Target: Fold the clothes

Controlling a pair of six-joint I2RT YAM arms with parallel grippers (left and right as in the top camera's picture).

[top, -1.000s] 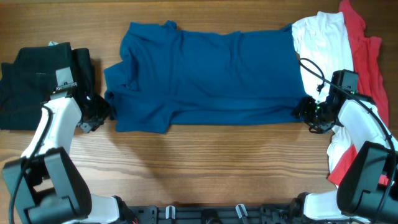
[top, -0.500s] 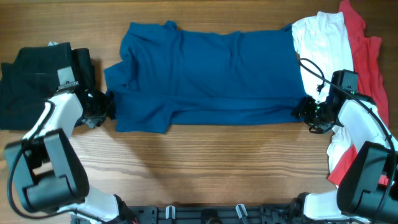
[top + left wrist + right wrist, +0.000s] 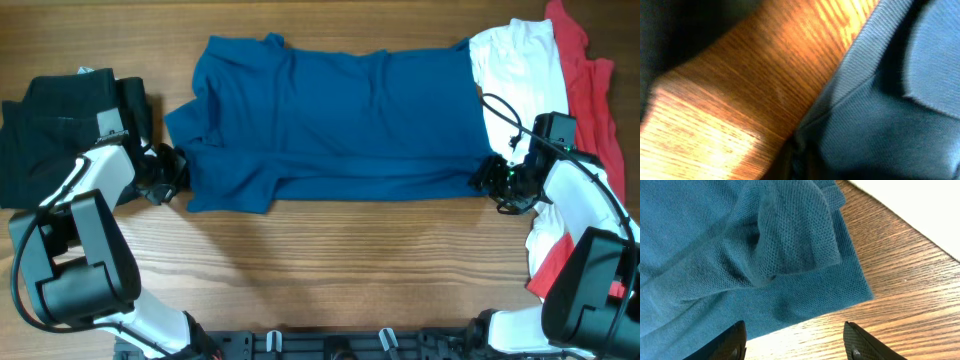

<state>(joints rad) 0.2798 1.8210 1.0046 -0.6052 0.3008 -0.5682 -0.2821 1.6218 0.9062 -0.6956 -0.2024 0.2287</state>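
Since the earlier frame the left gripper [image 3: 168, 172] has moved right to the left sleeve edge of the blue shirt [image 3: 340, 110] and closed tight; whether it pinches cloth cannot be told. The right gripper [image 3: 490, 178] is unchanged, jaws apart over the shirt's lower right corner. On the table [image 3: 350, 270]: one blue shirt spread at centre, one black garment [image 3: 50, 130] at left, one white garment [image 3: 515, 65] and one red garment [image 3: 590, 85] at right.

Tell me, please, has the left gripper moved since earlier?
Yes: the left gripper slid right, from the black cloth garment toward the royal-blue cloth shirt.

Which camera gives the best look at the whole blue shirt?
Overhead: the blue shirt lies spread out in full, collar to hem. The left wrist view shows only a blurred edge of it; the right wrist view shows one bunched corner.
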